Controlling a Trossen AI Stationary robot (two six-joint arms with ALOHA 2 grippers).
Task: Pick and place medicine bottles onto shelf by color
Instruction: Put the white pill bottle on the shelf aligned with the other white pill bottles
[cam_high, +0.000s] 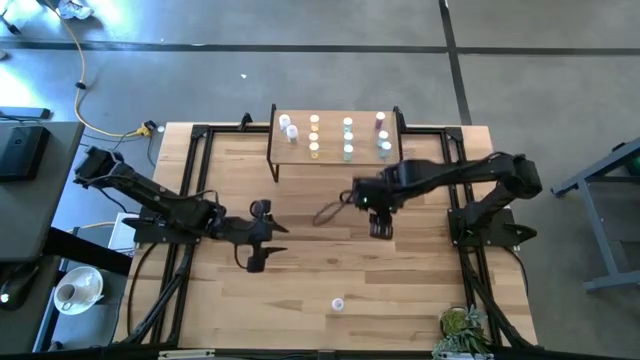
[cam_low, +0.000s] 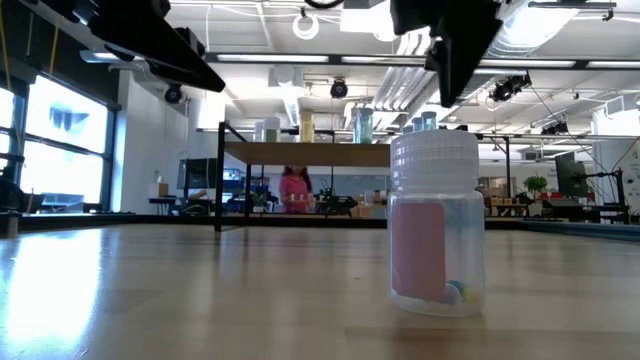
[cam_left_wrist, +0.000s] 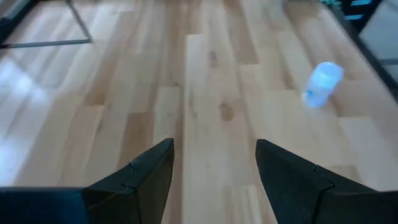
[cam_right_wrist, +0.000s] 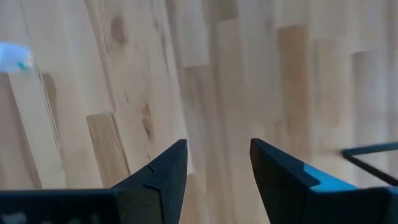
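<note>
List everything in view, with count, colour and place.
Shelf: one, light wood on black legs, far edge of the table.
Bottles on the shelf: about a dozen, white, yellow, green-teal and pink, standing in rows by colour.
Loose bottle: one, clear with white cap and pink label, upright, alone on the near part of the table.
Table: one, light wood, black frame.
Plant: one, green, near right corner.
Person: one, in pink, in the room behind.
Left gripper: open, empty, above left-centre.
Right gripper: open, empty, above centre-right.

Capped bottles (cam_high: 347, 137) in rows on shelf (cam_high: 333, 148); one pink bottle (cam_high: 338, 303) upright on tabletop.
</note>
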